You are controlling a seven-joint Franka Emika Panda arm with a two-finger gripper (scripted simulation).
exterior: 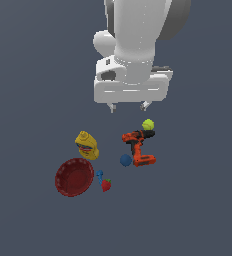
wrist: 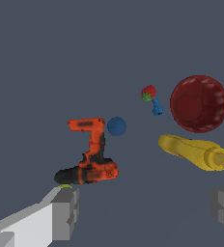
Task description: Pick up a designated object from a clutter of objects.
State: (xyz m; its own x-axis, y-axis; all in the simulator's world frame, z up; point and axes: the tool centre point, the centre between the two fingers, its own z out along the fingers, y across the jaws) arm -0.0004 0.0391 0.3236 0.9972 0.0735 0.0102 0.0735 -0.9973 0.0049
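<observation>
- Tool (exterior: 129,106): fingers spread apart, holding nothing, suspended above the clutter.
- Tennis ball (exterior: 148,124): rests on the worktop (exterior: 198,200), touching the power drill's (exterior: 138,147) black end.

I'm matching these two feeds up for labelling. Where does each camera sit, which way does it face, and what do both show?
Exterior view: high above, looking steeply down on the grey floor; the arm's white wrist and open claw hang over the clutter.
Wrist view: mounted on the wrist, looking along the open claw toward the clutter; only its two grey fingers show.
Shared: power drill, blue ball, mustard bottle, red bowl, strawberry. The tennis ball is only a sliver in the wrist view.
</observation>
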